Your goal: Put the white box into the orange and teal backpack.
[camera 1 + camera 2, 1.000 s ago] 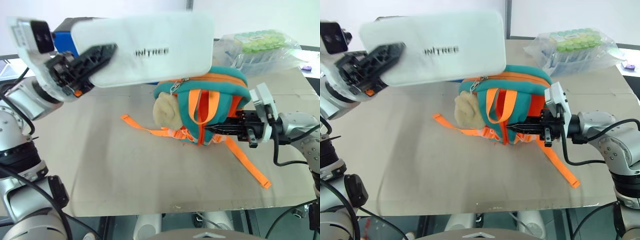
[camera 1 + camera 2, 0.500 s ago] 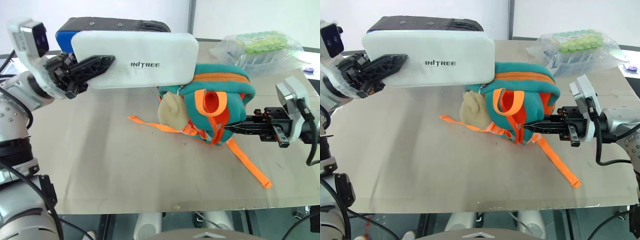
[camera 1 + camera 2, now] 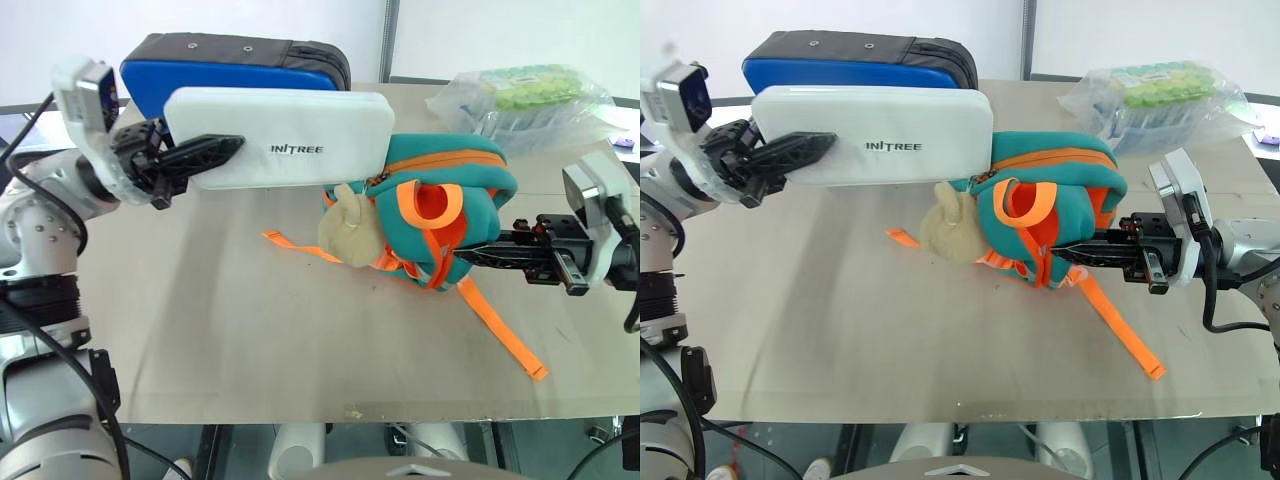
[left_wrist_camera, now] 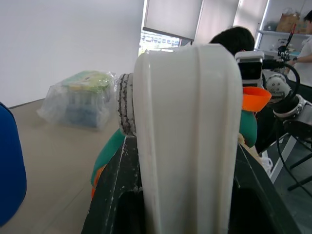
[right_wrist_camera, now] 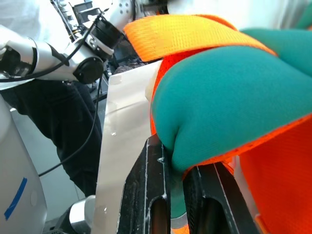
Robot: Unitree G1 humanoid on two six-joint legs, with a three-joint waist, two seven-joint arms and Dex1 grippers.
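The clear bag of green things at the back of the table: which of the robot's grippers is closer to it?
The right. The right gripper grips the orange and teal backpack, just in front of the bag. The left gripper holds the white box across the table.

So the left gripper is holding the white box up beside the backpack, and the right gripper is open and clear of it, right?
Not quite. The right gripper is shut on the backpack, as the right wrist view shows. The left gripper does hold the white box beside it.
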